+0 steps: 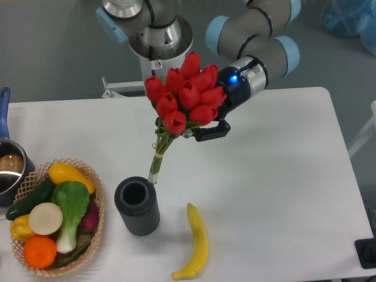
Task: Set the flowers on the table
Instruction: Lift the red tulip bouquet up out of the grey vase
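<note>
One bunch of flowers (187, 97), with about ten red tulip heads that can be counted on green stems bound with pale twine, is held up above the white tabletop (276, 176), tilted so the heads point up and to the right while the stem ends slant down to the left. The single end effector (197, 130) is clenched on the bunch just under the heads, its black fingers (210, 131) showing on the right of the stems; the tulip heads hide much of its front. The stem tips end just beside the rim of one dark ribbed cylindrical vase (137, 207), which stands upright on the tabletop; whether they touch it cannot be told. One yellow banana (196, 244) lies to the right of the vase, near the front edge. At the left stands one woven basket (97, 202) holding produce: one orange, one pale round item, one leafy green vegetable, one dark green cucumber, and two yellow pieces, with something purple-red partly hidden beneath. One metal pot (10, 167) with a blue handle sits at the far left edge, partly cut off.
</note>
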